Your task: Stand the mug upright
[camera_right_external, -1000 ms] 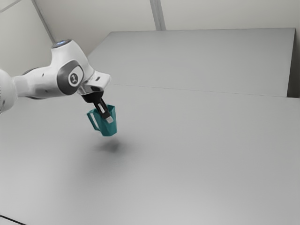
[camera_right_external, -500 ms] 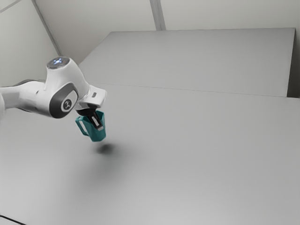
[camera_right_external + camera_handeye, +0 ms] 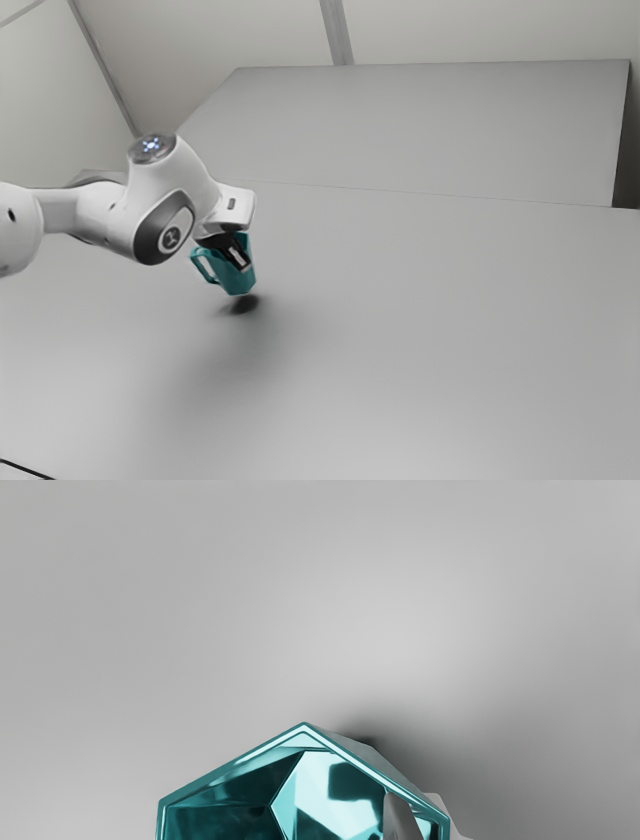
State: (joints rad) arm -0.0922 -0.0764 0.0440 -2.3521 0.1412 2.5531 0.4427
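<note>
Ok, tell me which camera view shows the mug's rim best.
The wrist view: it faces the opening, so the rim shows large, its corners distinct. The exterior view shows it small and from the side, partly behind the gripper.

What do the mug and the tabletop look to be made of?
Mug: glossy teal, perhaps glazed ceramic or polished metal; its inner facets carry crisp, bright reflections.
Tabletop: matte grey, maybe laminate or painted board; its highlight is soft and diffuse.

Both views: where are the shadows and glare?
Exterior view: compact dark shadow on the table under the teal mug, plus a broader, fainter one trailing toward the picture's bottom. Wrist view: bright, hard-edged reflections inside the mug, a soft pale glow on the table, dark shading beside the mug's outer wall.
</note>
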